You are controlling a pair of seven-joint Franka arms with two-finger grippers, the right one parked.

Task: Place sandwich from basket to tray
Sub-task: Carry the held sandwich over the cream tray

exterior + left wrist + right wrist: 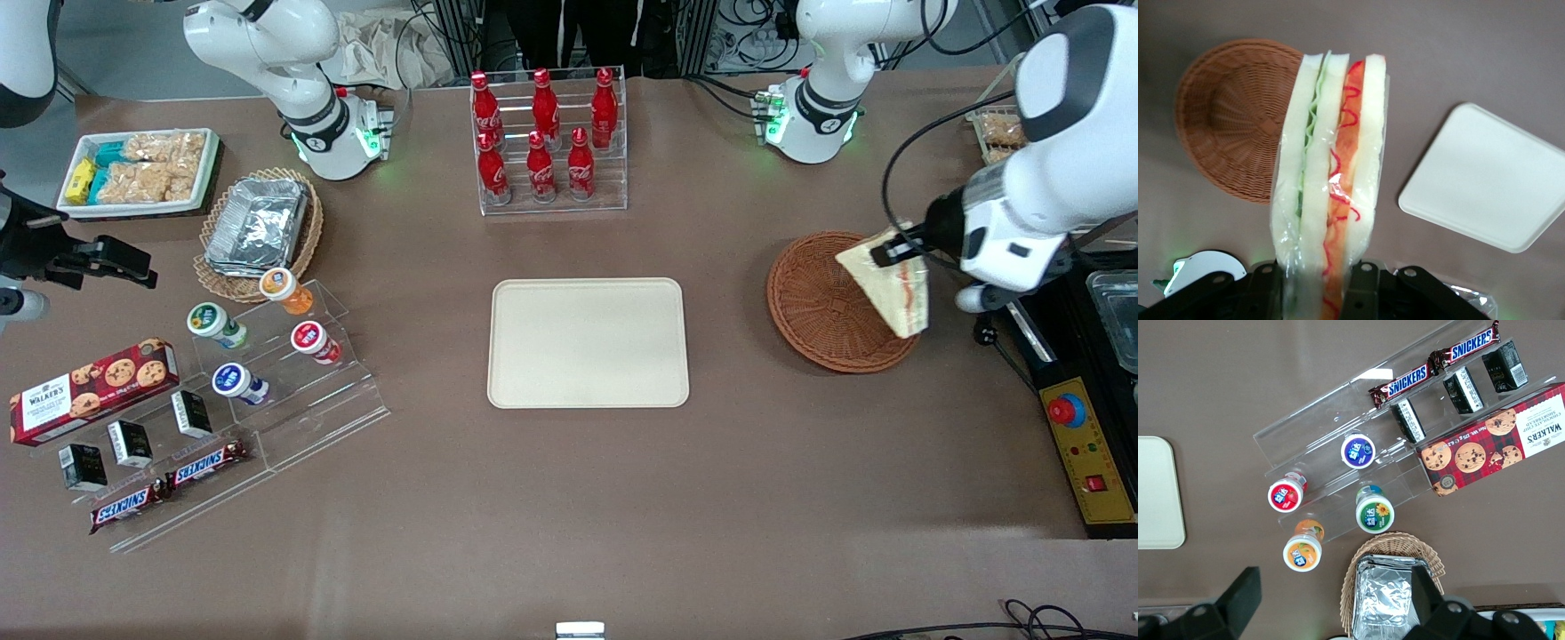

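A robot lab — cable racks (747,27), emergency-stop box (1089,449) beside the table (569,516).

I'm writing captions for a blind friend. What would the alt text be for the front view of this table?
The working arm's gripper holds a wrapped sandwich lifted over a round reddish-brown basket at its end of a brown table. An empty cream tray lies mid-table, with a rack of red cola bottles farther from the camera. Snacks and small lidded bottles crowd the parked arm's end.

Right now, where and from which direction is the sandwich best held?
Best as it is held now: the gripper clamps the sandwich across its flat bread faces at one end, jaws from above, layers on edge. It hangs over the basket.
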